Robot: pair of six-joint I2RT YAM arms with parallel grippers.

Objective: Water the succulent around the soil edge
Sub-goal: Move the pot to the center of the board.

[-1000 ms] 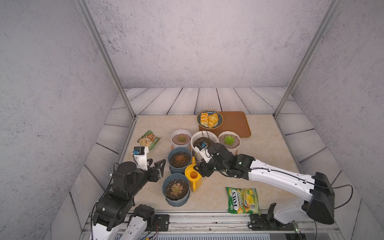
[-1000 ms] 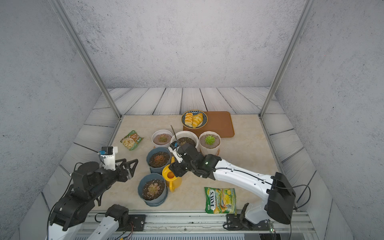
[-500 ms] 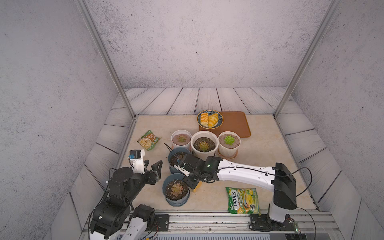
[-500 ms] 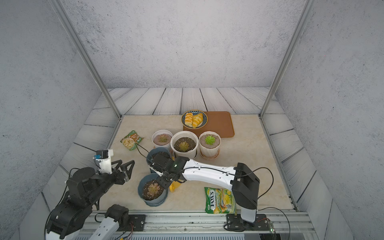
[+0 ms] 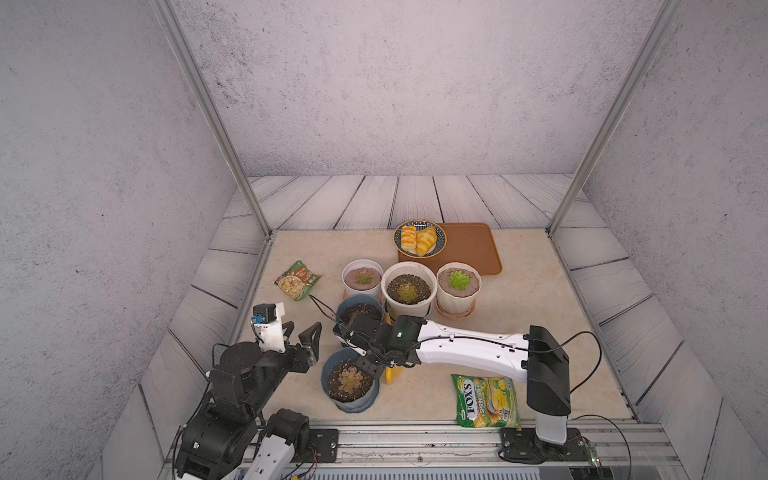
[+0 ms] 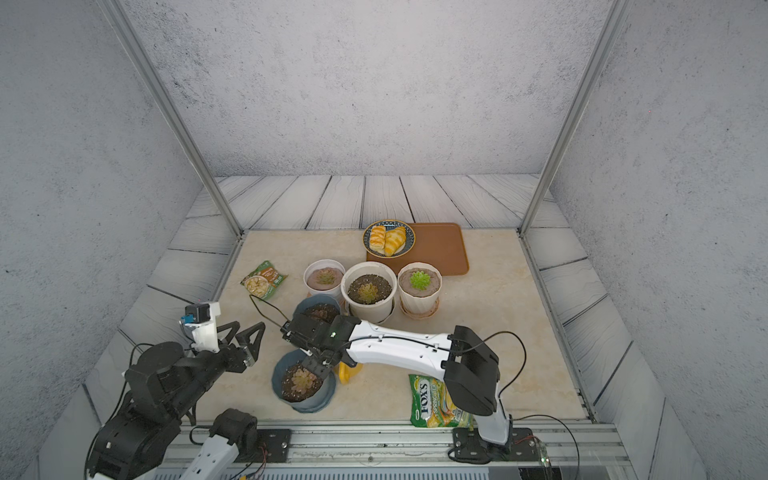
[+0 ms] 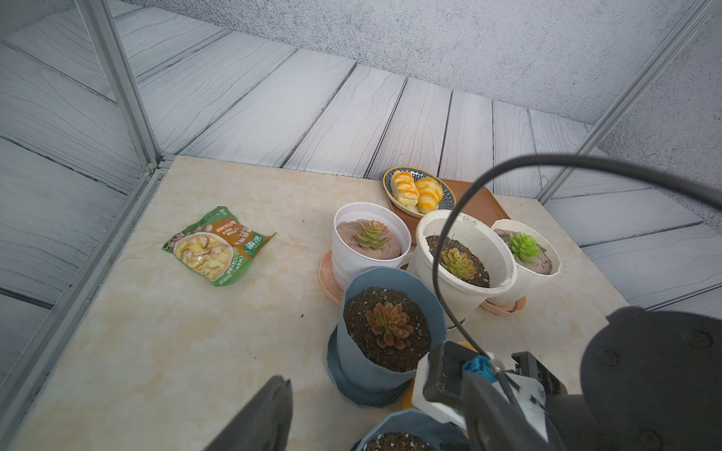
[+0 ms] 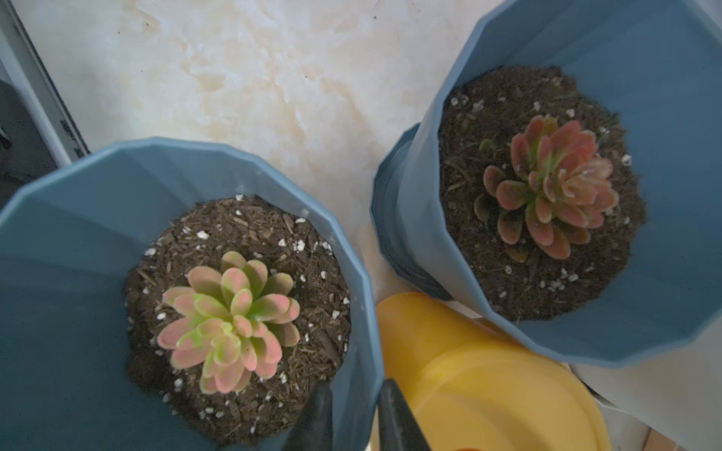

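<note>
The right gripper [image 8: 355, 394] has its fingers drawn close together on either side of the wall of the near blue pot [image 8: 58, 218]. One finger [image 8: 318, 421] is inside the rim at the edge of the soil. The other [image 8: 398, 421] is outside, in the narrow space between that pot and the yellow watering can [image 8: 488, 375]. The wrist view still shows a gap between the inner finger and the blue wall, so they are still closing on the pot, not the can.

The watering can stands on the bench [image 5: 519, 332], just beside the near blue pot and in front of the far blue pot [image 8: 664, 332]. In both top views it is mostly hidden under the right arm, with only a yellow edge [image 5: 390, 374] showing.

The pink-green succulent [image 8: 226, 324] sits in the middle of the near pot's dark soil, apart from the inner finger. A redder succulent [image 8: 554, 187] grows in the far blue pot.

The left gripper [image 5: 300, 332] hangs above the bench, left of the two blue pots. Its fingers [image 5: 312, 332] are spread wide, holding and touching nothing.
</note>
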